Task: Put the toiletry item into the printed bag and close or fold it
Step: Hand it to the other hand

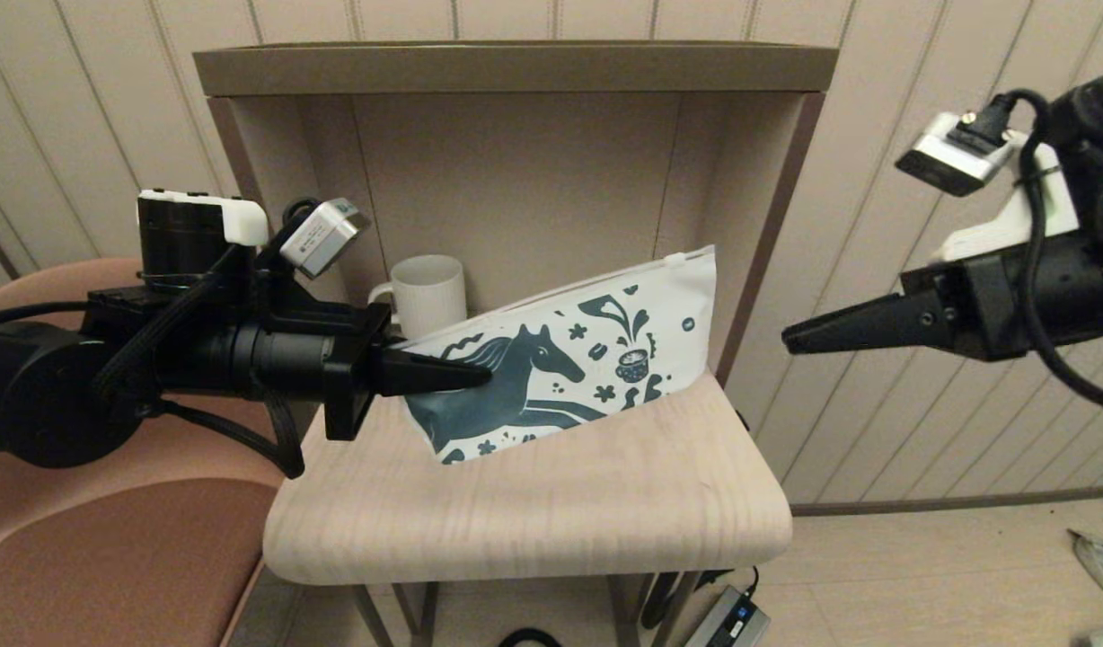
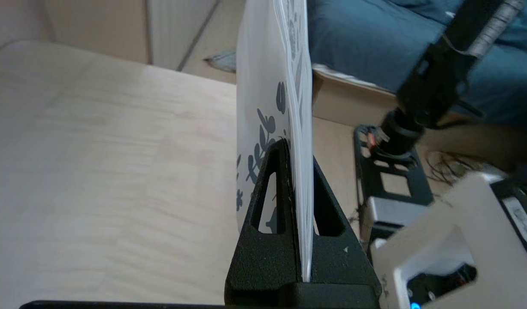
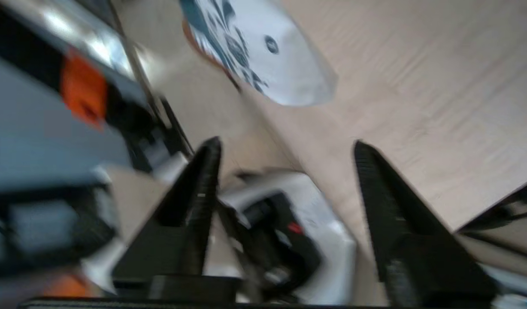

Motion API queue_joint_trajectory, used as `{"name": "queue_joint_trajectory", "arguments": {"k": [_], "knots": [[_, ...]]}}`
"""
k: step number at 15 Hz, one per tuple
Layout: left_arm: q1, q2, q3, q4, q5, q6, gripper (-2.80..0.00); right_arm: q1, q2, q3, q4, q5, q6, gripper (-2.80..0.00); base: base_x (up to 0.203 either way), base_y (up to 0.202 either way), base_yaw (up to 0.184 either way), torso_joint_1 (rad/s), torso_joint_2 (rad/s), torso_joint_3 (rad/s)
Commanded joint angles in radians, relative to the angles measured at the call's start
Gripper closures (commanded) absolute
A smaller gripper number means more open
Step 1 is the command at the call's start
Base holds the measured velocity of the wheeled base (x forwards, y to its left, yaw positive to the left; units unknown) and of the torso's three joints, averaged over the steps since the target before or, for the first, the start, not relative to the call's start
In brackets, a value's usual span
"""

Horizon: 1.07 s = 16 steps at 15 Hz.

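The left end effector (image 1: 475,376) is clamped on the low left end of the printed bag (image 1: 596,350), which slants up to the right over the counter (image 1: 533,512), while the right end effector (image 1: 789,340), fingers apart, waits off that high end.

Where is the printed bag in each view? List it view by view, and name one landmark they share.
Head view: the printed bag stands tilted mid-frame on the wooden table, pinched by the left gripper.
Left wrist view: seen edge-on, centre, clamped between the fingers.
Right wrist view: one corner near the top, beyond the open right gripper.
Shared landmark: the wooden table.
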Motion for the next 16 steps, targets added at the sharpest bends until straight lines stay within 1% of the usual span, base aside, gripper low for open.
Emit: {"name": "queue_joint_trajectory", "arguments": {"k": [1,2,4,6,8,13,14,16], "knots": [[-0.003,-0.003,0.001,0.0,-0.027,0.008,0.0,0.016,0.037,-0.003,0.007,-0.001,-0.154,-2.8,0.0,0.0,0.0,0.0,0.0,0.0],[-0.01,-0.003,0.001,0.0,-0.032,0.008,0.0,0.033,0.045,0.005,-0.045,0.001,-0.179,-2.8,0.0,0.0,0.0,0.0,0.0,0.0],[-0.013,-0.014,0.003,0.0,-0.033,0.008,0.0,0.079,0.035,0.061,-0.129,0.007,-0.258,-2.8,0.0,0.0,0.0,0.0,0.0,0.0],[-0.013,-0.019,0.001,-0.003,-0.036,0.009,0.0,0.139,0.019,0.069,-0.16,0.009,-0.286,-2.8,0.0,0.0,0.0,0.0,0.0,0.0],[-0.012,-0.026,-0.001,-0.003,-0.041,0.009,0.0,0.192,0.032,0.041,-0.163,0.009,-0.295,-2.8,0.0,0.0,0.0,0.0,0.0,0.0],[-0.012,-0.025,0.003,-0.004,-0.046,0.019,0.0,0.247,0.087,-0.062,-0.148,0.013,-0.296,-2.8,0.0,0.0,0.0,0.0,0.0,0.0],[-0.012,-0.026,0.004,-0.003,-0.046,0.031,0.0,0.252,0.093,-0.075,-0.135,0.013,-0.295,-2.8,0.0,0.0,0.0,0.0,0.0,0.0],[-0.011,-0.028,0.004,-0.003,-0.046,0.032,0.0,0.276,0.108,-0.105,-0.081,0.012,-0.297,-2.8,0.0,0.0,0.0,0.0,0.0,0.0]]}}
